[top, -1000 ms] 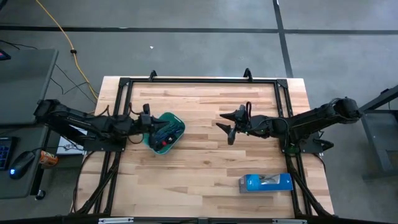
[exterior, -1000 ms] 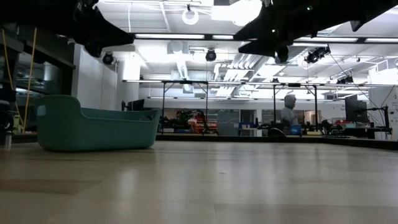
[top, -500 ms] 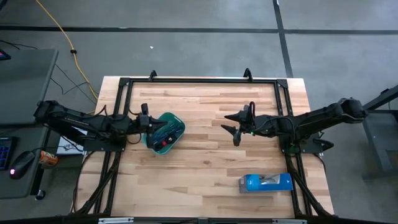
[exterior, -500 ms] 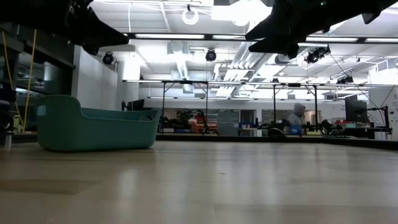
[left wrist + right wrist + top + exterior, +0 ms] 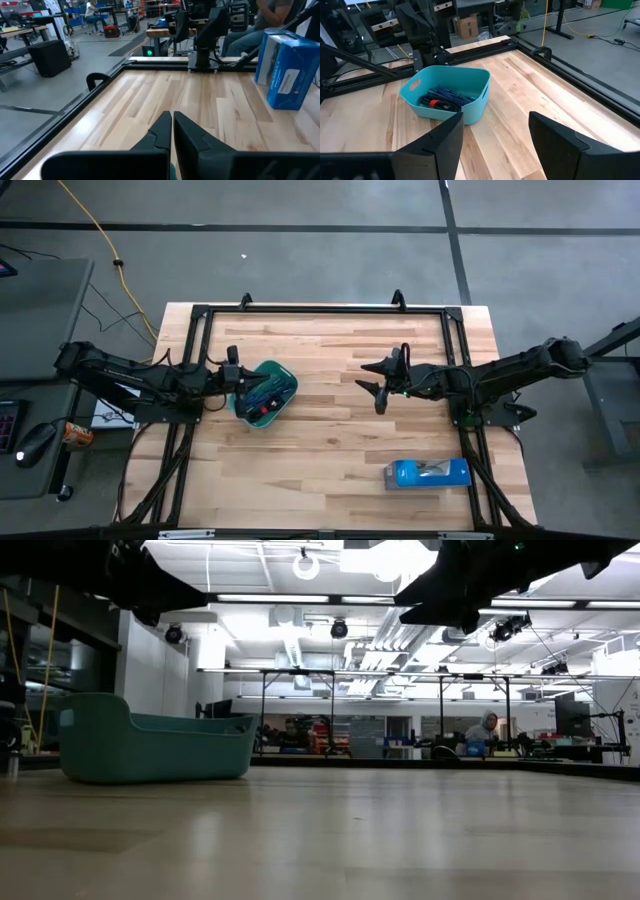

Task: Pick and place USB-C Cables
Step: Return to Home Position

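On the left half of the bench (image 5: 330, 440), not far from its left edge, a teal tray (image 5: 283, 380) is standing. The cables (image 5: 262, 396) are lying inside it in a loose heap. From the right wrist view they are showing as dark blue strands (image 5: 451, 94) with a black one (image 5: 440, 105) that is carrying a small red mark. I cannot tell the single cables apart more than this.

The left gripper (image 5: 238, 378) is hanging at the tray's left rim, with its arm reaching in from the left edge of the bench. In its own wrist view the two fingers (image 5: 161, 134) are pressing together, with nothing between them, and a little teal is showing just under them.

Toward the middle of the bench, well apart from the tray, the right gripper (image 5: 378, 382) is hovering above the bare wood. Its arm is coming in from the right edge. Its fingers (image 5: 447, 141) are standing wide apart and are carrying nothing, and the tray (image 5: 472, 75) is showing between and beyond them.

Near the right edge, at the corner that is lying lower in the overhead view, a bright blue box (image 5: 428, 473) is lying flat on the wood, well apart from both grippers.

In the low view the tray (image 5: 150, 748) is sitting at the left, and a person (image 5: 487, 726) is sitting far off in the room behind the bench.
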You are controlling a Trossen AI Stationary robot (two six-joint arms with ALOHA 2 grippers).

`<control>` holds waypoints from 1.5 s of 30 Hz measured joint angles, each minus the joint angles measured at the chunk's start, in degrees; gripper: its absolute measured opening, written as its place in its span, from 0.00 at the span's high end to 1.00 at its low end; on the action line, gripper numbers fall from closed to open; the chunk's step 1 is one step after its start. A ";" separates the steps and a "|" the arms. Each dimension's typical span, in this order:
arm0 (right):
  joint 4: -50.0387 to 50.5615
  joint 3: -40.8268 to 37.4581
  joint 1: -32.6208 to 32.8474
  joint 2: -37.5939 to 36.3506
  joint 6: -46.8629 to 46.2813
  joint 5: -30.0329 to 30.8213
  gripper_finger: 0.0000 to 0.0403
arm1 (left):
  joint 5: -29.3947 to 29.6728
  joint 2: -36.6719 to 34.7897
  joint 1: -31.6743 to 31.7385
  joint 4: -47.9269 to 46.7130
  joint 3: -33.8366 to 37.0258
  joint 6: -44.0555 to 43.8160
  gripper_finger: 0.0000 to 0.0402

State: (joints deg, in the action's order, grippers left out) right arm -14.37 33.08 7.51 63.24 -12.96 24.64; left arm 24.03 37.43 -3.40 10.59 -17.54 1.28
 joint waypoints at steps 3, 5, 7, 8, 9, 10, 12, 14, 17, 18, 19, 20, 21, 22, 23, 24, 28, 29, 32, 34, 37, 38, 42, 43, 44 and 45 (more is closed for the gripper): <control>0.00 0.00 0.00 0.00 -0.03 -0.34 0.46 | 0.00 0.00 0.00 0.00 0.00 0.00 1.00; 0.00 0.00 0.00 0.00 -0.01 -1.11 0.46 | 0.02 0.00 0.00 0.00 0.00 0.00 1.00; 0.00 0.00 -0.01 0.00 0.00 -1.11 0.46 | 0.04 0.00 0.00 0.00 0.00 0.00 1.00; 0.01 0.00 -0.02 0.00 0.14 -1.11 0.46 | 0.04 0.00 0.00 0.00 0.00 0.00 1.00; 0.00 0.00 -0.02 0.00 0.42 -1.11 0.46 | 0.04 0.00 0.00 0.00 0.00 0.00 1.00; 0.00 0.00 -0.02 0.00 0.82 -1.07 0.46 | 0.06 0.00 0.00 0.00 0.00 0.00 1.00; 0.00 0.00 -0.02 0.00 1.24 -0.86 0.46 | 0.09 0.00 0.00 0.00 0.00 0.00 1.00; 0.00 0.00 -0.02 0.00 0.86 -0.63 0.47 | 0.16 0.00 0.00 0.00 0.00 0.00 1.00; 0.02 0.00 -0.02 0.00 -0.65 0.59 0.51 | 0.17 0.00 0.00 0.00 0.00 0.00 1.00; 0.05 0.00 -0.02 0.00 -0.87 1.10 0.55 | 0.17 0.00 0.00 0.00 0.00 0.02 1.00; 0.18 0.00 -0.02 0.00 -1.06 1.65 0.59 | 0.17 0.00 0.00 0.00 0.00 0.02 1.00; 0.45 0.00 -0.02 0.00 -1.08 2.10 0.64 | 0.17 0.00 0.00 0.00 0.00 0.02 1.00; 0.92 0.00 -0.02 0.00 -1.08 2.37 0.70 | 0.17 0.00 -0.01 0.00 0.00 0.01 1.00; 1.58 0.00 -0.02 -0.06 -0.78 2.38 0.78 | 0.17 0.00 -0.02 0.00 0.00 0.02 1.00; 2.58 -0.01 -0.02 -0.37 -0.14 2.37 0.85 | 0.17 0.00 0.00 0.00 0.00 0.02 1.00; 3.61 -0.02 -0.02 -0.73 0.32 2.39 0.92 | 0.17 0.00 -0.01 0.00 0.00 0.01 1.00; 7.10 -0.02 -0.02 -2.92 -1.15 2.39 0.95 | 0.16 0.00 -0.02 -0.02 0.00 -0.02 1.00; 7.65 -0.02 -0.02 -3.55 -1.62 2.43 0.95 | 0.17 0.00 -0.02 -0.04 0.00 -0.02 1.00; 8.22 -0.02 -0.02 -4.95 -1.80 2.43 0.99 | 0.15 0.00 -0.02 -0.03 0.00 -0.01 1.00; 8.23 -0.02 0.08 -5.74 -1.69 2.46 0.99 | 0.15 0.00 -0.02 -0.02 0.00 0.00 1.00; 8.65 -0.02 0.13 -6.29 -1.61 2.45 1.00 | 0.15 0.00 -0.02 -0.04 0.00 -0.14 1.00; 8.66 -0.02 0.13 -6.37 -1.61 2.45 1.00 | 0.15 0.00 -0.02 -0.30 0.00 -0.47 1.00; 9.75 -0.24 0.13 -7.30 -1.43 2.43 1.00 | 0.44 -1.34 0.06 -6.46 0.00 -2.28 1.00; 10.16 -0.24 0.13 -7.67 -1.58 2.40 1.00 | 0.59 -2.31 0.28 -8.05 0.00 -2.57 1.00; 11.07 -0.24 0.13 -8.23 -1.56 2.32 1.00 | 0.64 -3.28 0.68 -9.82 0.00 -3.17 1.00; 11.53 -0.24 0.13 -8.67 -1.56 2.19 1.00 | 0.72 -4.22 1.16 -11.62 0.00 -4.06 1.00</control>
State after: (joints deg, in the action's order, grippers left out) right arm -2.85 32.84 7.64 54.57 -14.52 26.83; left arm 24.75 33.21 -2.24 -1.03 -17.54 -2.78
